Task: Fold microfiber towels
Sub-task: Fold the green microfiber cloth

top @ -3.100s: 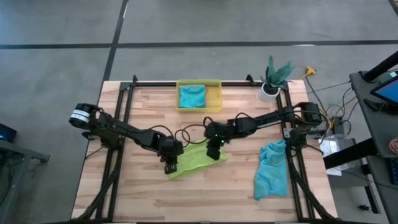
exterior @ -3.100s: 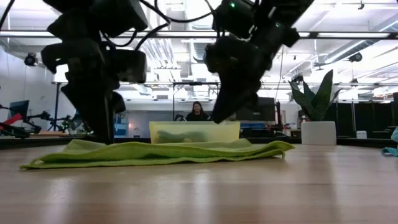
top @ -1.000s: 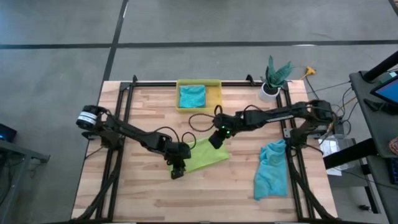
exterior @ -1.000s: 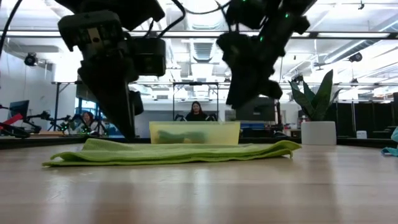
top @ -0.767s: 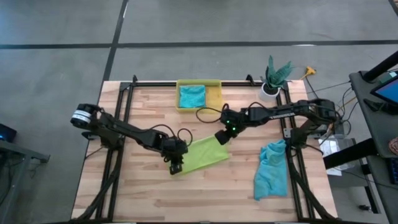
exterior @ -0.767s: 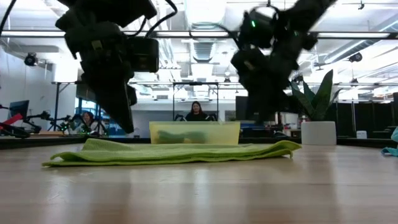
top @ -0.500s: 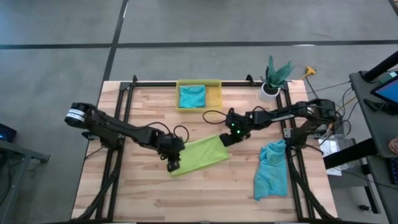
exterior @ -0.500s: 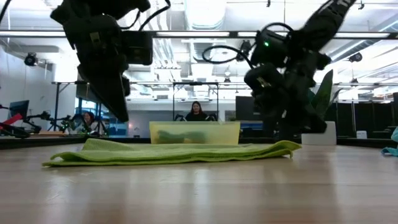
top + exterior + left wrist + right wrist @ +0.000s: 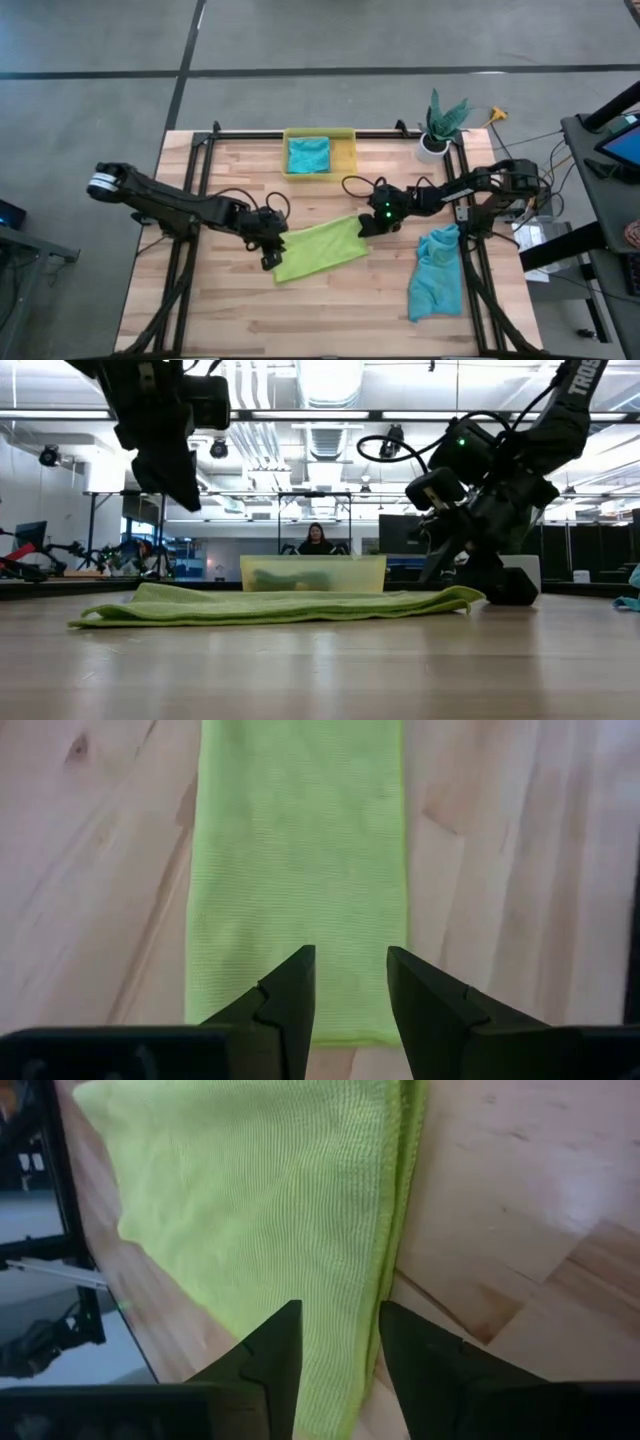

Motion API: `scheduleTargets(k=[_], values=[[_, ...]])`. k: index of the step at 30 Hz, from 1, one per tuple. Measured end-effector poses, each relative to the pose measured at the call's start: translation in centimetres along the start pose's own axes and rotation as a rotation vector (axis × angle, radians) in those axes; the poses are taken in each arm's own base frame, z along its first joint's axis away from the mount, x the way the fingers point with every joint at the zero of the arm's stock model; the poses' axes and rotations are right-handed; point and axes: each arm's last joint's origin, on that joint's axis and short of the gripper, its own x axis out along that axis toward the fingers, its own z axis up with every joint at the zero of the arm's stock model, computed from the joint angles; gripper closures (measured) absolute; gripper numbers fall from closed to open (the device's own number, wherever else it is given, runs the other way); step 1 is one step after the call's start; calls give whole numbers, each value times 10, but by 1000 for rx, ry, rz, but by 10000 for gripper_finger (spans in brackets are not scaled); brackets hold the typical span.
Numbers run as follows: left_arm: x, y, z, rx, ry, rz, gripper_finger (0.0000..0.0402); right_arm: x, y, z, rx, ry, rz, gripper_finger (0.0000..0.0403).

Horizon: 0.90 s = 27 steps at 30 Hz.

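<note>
Two claws, left (image 9: 350, 990) and right (image 9: 340, 1345), both parted and empty over the folded lime green towel (image 9: 318, 247)

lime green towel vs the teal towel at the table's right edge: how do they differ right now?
The lime green towel lies flat as a neat folded rectangle mid-table; the teal towel sits crumpled and unfolded by the right edge. Both end effectors, left and right, sit at the green towel's ends; none is near the teal one. Both rest on the wooden table, outside the yellow bin.
</note>
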Motion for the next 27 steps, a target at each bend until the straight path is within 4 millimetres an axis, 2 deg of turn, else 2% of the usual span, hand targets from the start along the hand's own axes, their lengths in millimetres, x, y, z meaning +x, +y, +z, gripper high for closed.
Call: scheduleTargets(k=[11, 19, 27], values=[[-10, -1, 1, -23, -27, -20, 291, 4, 7, 4, -20, -17, 5, 269], [-14, -3, 5, -26, -46, -32, 291, 18, 25, 4, -55, -51, -17, 272], [-17, -2, 5, -24, -41, -26, 291, 28, 31, 4, -102, -102, -59, 303]])
